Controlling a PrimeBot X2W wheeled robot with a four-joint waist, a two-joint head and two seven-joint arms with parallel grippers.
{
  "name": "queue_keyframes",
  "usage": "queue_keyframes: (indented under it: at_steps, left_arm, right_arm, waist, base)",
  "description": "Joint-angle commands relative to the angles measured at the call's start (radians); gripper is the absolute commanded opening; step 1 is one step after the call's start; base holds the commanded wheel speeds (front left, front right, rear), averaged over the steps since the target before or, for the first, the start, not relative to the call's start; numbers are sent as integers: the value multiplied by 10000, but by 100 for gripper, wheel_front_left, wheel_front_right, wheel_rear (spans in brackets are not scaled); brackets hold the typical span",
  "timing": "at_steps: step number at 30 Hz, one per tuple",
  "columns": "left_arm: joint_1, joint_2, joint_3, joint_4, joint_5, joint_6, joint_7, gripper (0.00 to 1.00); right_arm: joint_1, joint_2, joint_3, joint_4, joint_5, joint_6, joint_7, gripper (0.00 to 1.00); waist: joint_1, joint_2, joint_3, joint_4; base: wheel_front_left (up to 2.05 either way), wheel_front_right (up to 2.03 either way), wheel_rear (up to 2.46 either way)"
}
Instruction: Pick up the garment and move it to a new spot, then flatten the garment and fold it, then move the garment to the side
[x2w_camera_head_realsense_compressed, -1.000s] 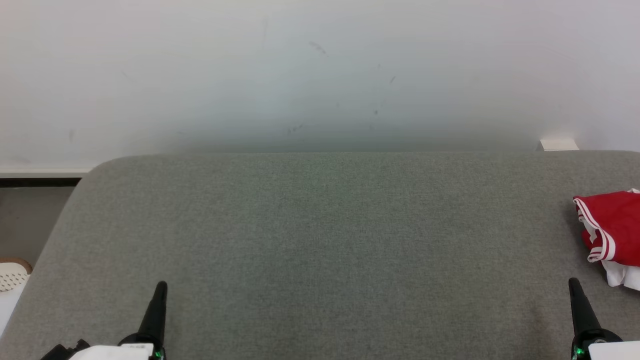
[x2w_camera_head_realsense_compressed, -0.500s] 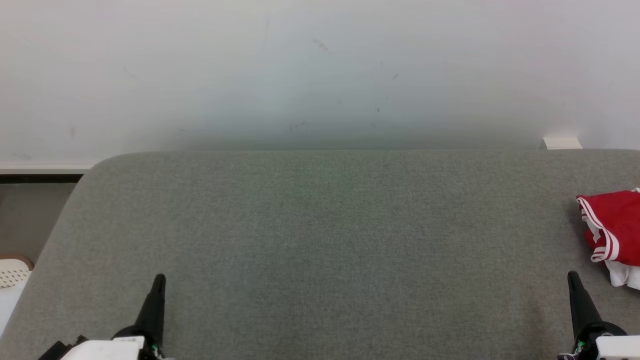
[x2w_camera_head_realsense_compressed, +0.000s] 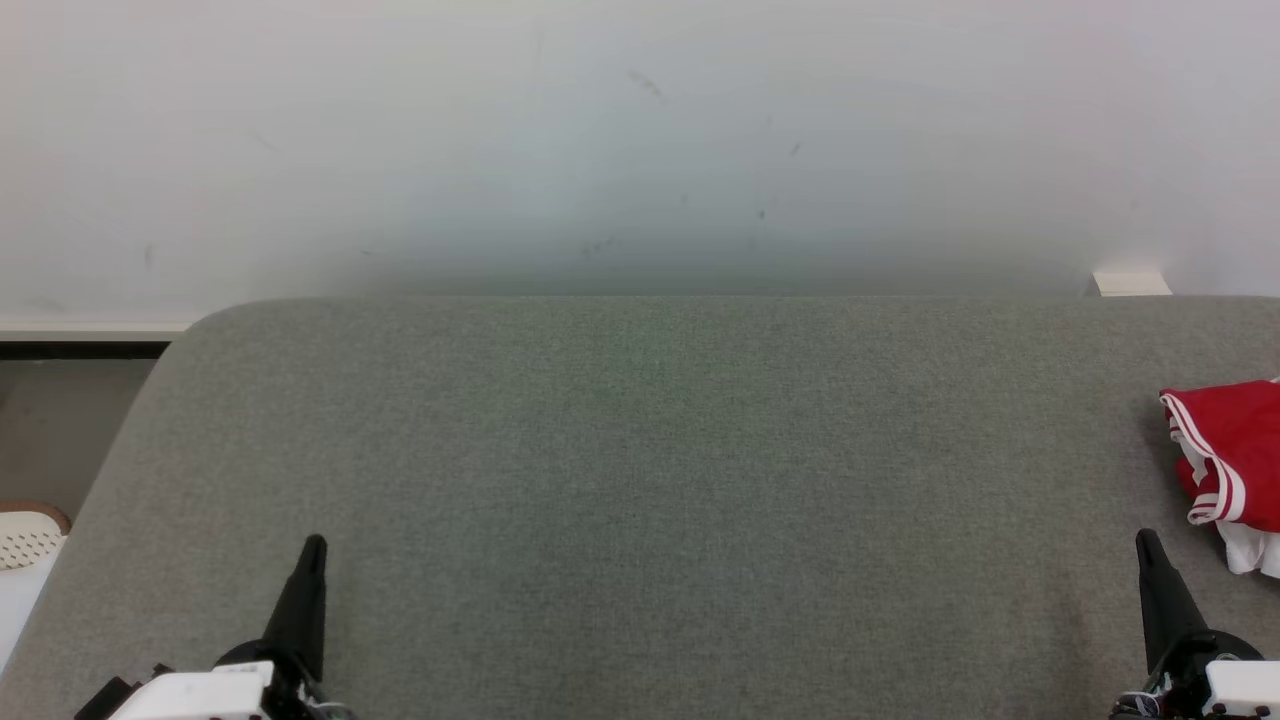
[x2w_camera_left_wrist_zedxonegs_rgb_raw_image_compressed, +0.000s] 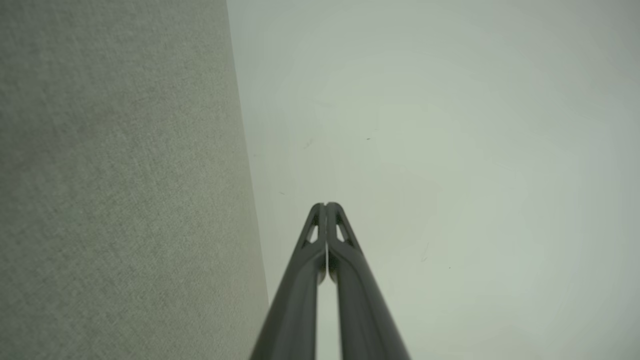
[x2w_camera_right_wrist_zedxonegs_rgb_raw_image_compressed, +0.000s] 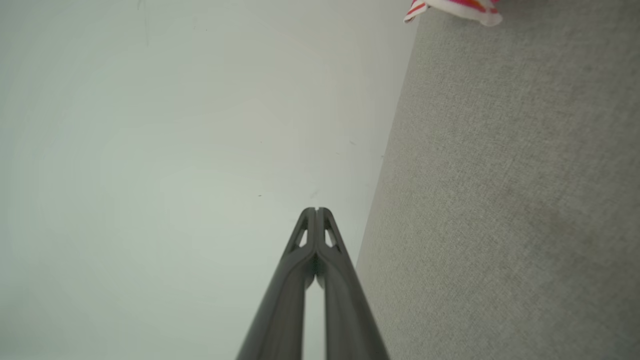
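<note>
The garment (x2w_camera_head_realsense_compressed: 1235, 460) is a folded red piece with white stripes and white lining, lying at the far right edge of the grey fabric surface (x2w_camera_head_realsense_compressed: 650, 480); the frame cuts part of it off. A corner of the garment (x2w_camera_right_wrist_zedxonegs_rgb_raw_image_compressed: 452, 9) peeks in at the top of the right wrist view. My right gripper (x2w_camera_head_realsense_compressed: 1146, 541) stands at the lower right, shut and empty, a short way in front and to the left of the garment. My left gripper (x2w_camera_head_realsense_compressed: 313, 545) is at the lower left, shut with nothing in it. In both wrist views the fingertips (x2w_camera_left_wrist_zedxonegs_rgb_raw_image_compressed: 325, 205) (x2w_camera_right_wrist_zedxonegs_rgb_raw_image_compressed: 316, 210) meet.
A white wall (x2w_camera_head_realsense_compressed: 640, 140) rises behind the surface's far edge. A small white block (x2w_camera_head_realsense_compressed: 1130, 284) sits at the back right. At the far left, past the rounded corner, are dark floor and a white perforated object (x2w_camera_head_realsense_compressed: 25, 545).
The head camera has drifted, so the whole picture slid slightly right and the garment sits further out of frame. Both grippers stay shut, now slightly higher in the view.
</note>
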Motion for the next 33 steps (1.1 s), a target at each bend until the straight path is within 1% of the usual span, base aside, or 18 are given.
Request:
queue_keyframes:
  at_steps: [1,33]
  left_arm:
    - [-91,65,29,14,-136,-68,44,0]
    - [-89,66,25,8,-137,-67,43,0]
  right_arm:
    - [-136,-84,-37,25,17,-17,33,0]
    - [-133,-83,-35,25,19,-17,30,0]
  waist:
    - [-1,0,-1,0]
    - [-1,0,-1,0]
  base:
    - [0,0,0]
    - [0,0,0]
